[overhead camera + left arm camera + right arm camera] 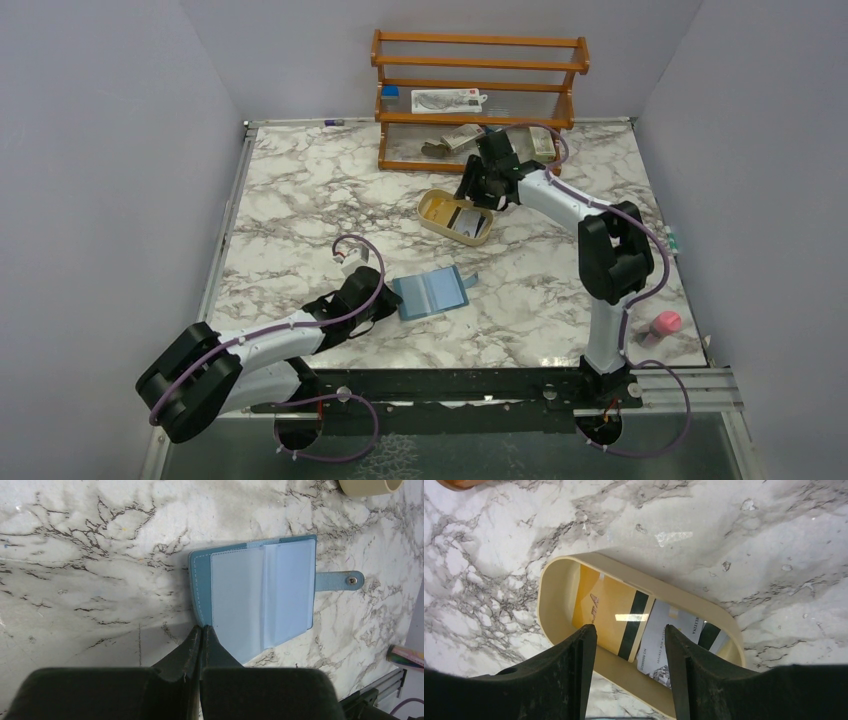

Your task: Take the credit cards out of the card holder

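The card holder (432,292) lies open on the marble, teal outside and pale blue inside; it also shows in the left wrist view (260,600), snap tab (340,581) out to the right, no card visibly sticking out. My left gripper (385,305) is shut, its tips (201,628) at the holder's left edge. My right gripper (482,192) is open and empty above the oval tan tray (424,210). In the right wrist view (630,635) a yellow card with a dark stripe (606,612) and a pale grey card (664,637) lie in the tray (634,680).
A wooden rack (478,95) with small items stands at the back, just behind the right gripper. A pink-capped bottle (664,325) stands at the right edge by the right arm's base. Side walls enclose the table.
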You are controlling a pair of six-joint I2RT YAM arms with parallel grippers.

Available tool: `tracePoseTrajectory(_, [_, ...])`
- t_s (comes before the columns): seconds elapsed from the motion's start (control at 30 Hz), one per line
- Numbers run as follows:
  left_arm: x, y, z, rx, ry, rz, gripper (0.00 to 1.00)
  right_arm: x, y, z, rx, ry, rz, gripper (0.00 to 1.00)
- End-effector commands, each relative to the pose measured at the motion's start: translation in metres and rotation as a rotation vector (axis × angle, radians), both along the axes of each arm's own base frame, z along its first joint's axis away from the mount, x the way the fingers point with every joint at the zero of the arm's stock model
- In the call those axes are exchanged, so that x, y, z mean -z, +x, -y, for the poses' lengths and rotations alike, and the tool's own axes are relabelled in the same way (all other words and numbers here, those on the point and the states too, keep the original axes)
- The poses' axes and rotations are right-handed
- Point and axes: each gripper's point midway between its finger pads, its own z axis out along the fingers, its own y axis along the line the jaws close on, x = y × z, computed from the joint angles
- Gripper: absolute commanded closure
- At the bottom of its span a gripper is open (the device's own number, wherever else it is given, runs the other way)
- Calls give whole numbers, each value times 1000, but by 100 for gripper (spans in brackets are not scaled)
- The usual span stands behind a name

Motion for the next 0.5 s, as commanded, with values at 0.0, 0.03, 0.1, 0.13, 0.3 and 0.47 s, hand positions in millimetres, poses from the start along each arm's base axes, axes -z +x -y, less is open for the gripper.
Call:
tracePoseTrajectory(0.0, [-3, 4, -2, -7, 5, 14, 100, 20, -13, -18, -57, 99, -62, 43])
tracePoseTrajectory(0.03, [-3, 3, -2, -7, 4, 15, 100, 22, -13, -23, -70, 123, -62, 43])
tracePoseTrajectory(0.1, [-2, 3, -2, -8, 5, 12, 100, 29, -17, -28, -86, 153, -84, 43])
tracePoseTrajectory(0.13, [-2, 3, -3, -8, 4, 11, 100, 32, -18, -29, -90, 160, -92, 43])
tracePoseTrajectory(0.3, [-1, 3, -2, -9, 1, 10, 100, 51, -24, -26, -83, 140, -128, 43])
tracePoseTrajectory(0.47, [0, 2, -3, -11, 3, 8, 100, 62, -36, -5, -68, 44, -139, 43])
